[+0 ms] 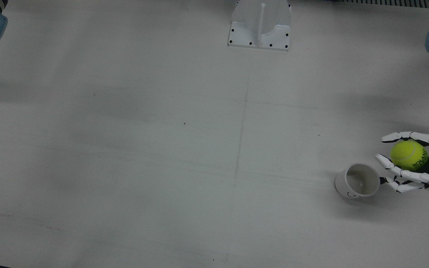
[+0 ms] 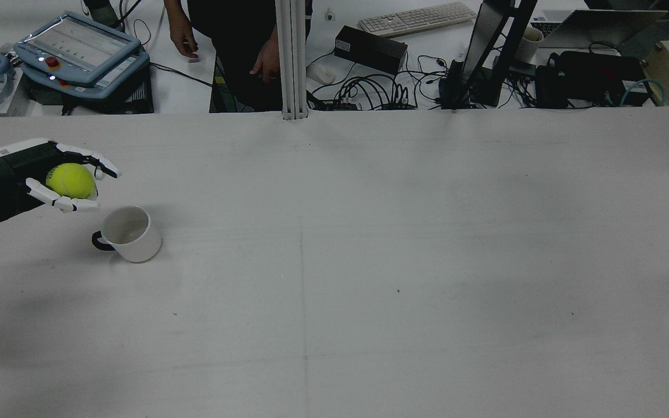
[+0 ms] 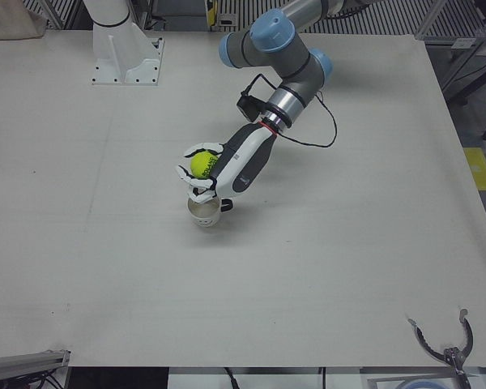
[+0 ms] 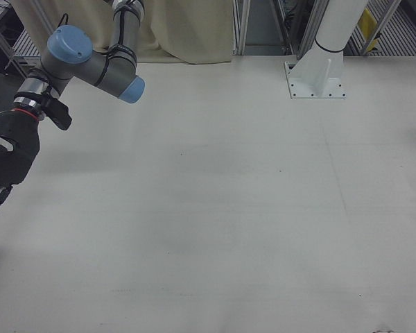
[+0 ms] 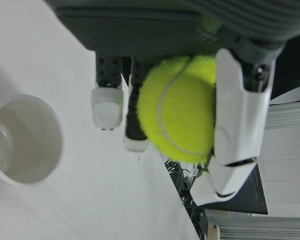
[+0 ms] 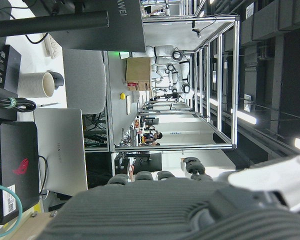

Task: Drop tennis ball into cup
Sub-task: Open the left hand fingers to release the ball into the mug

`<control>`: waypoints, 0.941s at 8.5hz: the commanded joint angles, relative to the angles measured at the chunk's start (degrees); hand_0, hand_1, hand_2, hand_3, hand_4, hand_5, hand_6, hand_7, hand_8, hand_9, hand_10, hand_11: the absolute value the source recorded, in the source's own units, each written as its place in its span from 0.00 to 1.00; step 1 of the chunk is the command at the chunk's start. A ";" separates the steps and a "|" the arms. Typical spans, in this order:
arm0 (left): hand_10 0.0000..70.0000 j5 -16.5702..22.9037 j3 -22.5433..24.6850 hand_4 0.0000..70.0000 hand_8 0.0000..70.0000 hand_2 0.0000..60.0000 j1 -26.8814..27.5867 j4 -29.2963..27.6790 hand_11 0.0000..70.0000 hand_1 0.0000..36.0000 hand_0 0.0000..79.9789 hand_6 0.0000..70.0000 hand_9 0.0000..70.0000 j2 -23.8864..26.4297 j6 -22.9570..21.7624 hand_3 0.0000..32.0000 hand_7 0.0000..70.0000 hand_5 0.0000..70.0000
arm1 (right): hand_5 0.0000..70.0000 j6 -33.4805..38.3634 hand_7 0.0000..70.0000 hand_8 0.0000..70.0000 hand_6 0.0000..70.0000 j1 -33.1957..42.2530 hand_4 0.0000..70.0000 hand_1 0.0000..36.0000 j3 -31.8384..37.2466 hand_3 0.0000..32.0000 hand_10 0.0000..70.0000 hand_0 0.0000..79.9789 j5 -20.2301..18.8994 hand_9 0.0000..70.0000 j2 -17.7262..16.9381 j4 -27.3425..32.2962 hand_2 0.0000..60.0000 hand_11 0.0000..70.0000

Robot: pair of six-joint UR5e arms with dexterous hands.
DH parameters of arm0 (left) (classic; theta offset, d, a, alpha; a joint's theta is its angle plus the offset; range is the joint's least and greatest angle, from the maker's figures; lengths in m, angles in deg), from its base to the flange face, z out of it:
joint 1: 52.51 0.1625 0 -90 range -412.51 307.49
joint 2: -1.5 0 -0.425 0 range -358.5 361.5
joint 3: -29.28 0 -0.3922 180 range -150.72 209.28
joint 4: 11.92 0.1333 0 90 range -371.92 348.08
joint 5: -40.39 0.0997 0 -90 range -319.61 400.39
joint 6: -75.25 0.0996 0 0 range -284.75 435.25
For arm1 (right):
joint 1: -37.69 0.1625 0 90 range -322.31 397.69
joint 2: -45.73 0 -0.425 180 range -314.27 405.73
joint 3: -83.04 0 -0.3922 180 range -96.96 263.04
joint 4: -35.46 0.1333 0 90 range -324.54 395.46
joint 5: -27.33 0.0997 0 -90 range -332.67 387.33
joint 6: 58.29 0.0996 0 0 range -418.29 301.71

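Your left hand (image 2: 32, 180) has its fingers (image 1: 410, 136) curled around the tennis ball (image 2: 71, 180), gripping it clear of the worktop (image 2: 369, 261). From the rear, the ball sits between the white fingers, with the dark palm behind it. The front view shows fingers above and below the ball, and the lower ones reach toward the cup (image 1: 358, 181).

The cup is a white mug standing upright on the worktop, open mouth up, with a dark handle on the side toward your left arm in the rear view. The ball is not over its mouth: seen from above, it lies just beside the rim, off toward the edge of the worktop. In the left hand view the cup's opening shows empty and off to one side of the ball. In the left-front view the hand hangs just beside the cup, fingers close to its rim; whether they touch it I cannot tell.

Your right hand (image 4: 3, 173) is at the edge of the right-front view, well apart from the cup. Its fingers hang extended with nothing in them.
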 commanded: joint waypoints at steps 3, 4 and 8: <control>0.00 0.16 -0.22 0.18 0.00 0.78 -0.08 -1.92 0.05 1.00 1.00 0.05 0.01 -0.17 -0.21 0.00 0.00 0.18 | 0.00 0.03 0.00 0.00 0.00 0.00 0.00 0.00 -0.09 0.00 0.00 0.00 0.00 0.00 0.00 0.00 0.00 0.00; 0.00 0.16 -0.22 0.15 0.00 0.81 -0.08 -1.92 0.04 1.00 1.00 0.04 0.00 -0.35 -0.21 0.00 0.00 0.18 | 0.00 0.03 0.00 0.00 0.00 0.00 0.00 0.00 -0.09 0.00 0.00 0.00 0.00 0.00 0.00 0.00 0.00 0.00; 0.00 0.42 0.21 0.14 0.00 0.87 -0.34 -2.80 0.05 1.00 1.00 0.04 0.00 -0.61 -0.47 0.00 0.00 0.18 | 0.00 0.03 0.00 0.00 0.00 0.00 0.00 0.00 -0.09 0.00 0.00 0.00 0.00 0.00 0.00 0.00 0.00 0.00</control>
